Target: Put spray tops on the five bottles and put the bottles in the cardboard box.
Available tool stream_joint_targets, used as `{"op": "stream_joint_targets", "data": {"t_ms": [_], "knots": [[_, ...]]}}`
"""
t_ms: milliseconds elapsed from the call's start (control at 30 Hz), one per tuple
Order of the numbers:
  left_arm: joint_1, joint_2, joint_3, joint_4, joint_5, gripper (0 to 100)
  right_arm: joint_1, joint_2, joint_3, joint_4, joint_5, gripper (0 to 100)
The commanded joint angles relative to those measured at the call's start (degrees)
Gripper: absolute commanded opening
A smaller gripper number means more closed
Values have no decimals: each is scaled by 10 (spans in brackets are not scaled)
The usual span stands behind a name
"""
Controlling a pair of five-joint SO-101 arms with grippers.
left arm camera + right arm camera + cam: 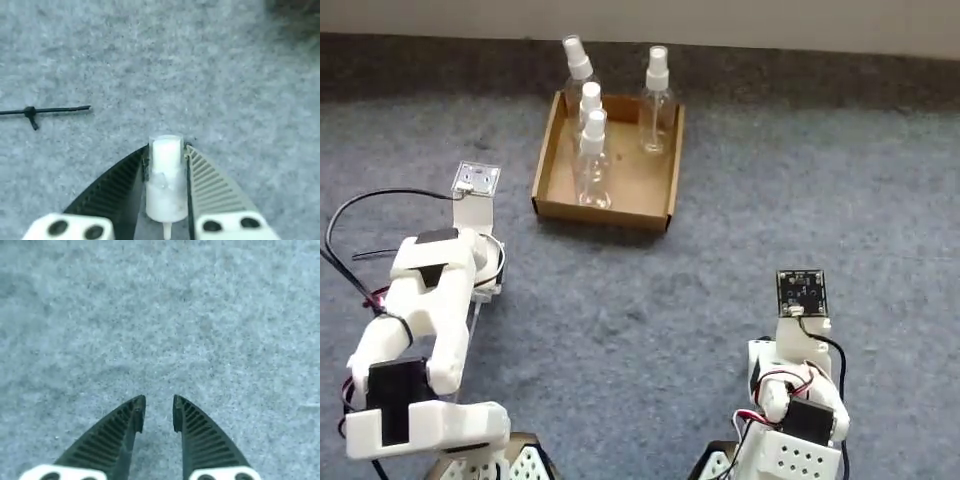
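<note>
1. At left, the left gripper (166, 150) has its jaws clamped on a white spray top (166, 175) above the grey carpet (225, 75). No bottle hangs beneath the top. A black cable (45, 110) lies on the carpet nearby.
2. In the centre, the cardboard box (605, 212) holds four clear bottles (592, 165), all upright with spray tops fitted. Three are clustered toward its left wall, and the fourth bottle (657, 105) stands by the right wall.
3. At right, the right gripper (159, 412) hangs over the carpet with its jaws a narrow gap apart, only carpet showing between them.
</note>
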Motion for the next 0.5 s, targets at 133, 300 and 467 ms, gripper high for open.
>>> {"op": "stream_joint_targets", "data": {"t_ms": [133, 300, 467], "knots": [[0, 15, 12, 85, -2, 24, -2, -6, 94, 5, 0, 74], [0, 8, 130, 154, -2, 21, -2, -6, 94, 5, 0, 74], [-1, 6, 131, 155, -1, 20, -2, -6, 94, 5, 0, 74]]}}
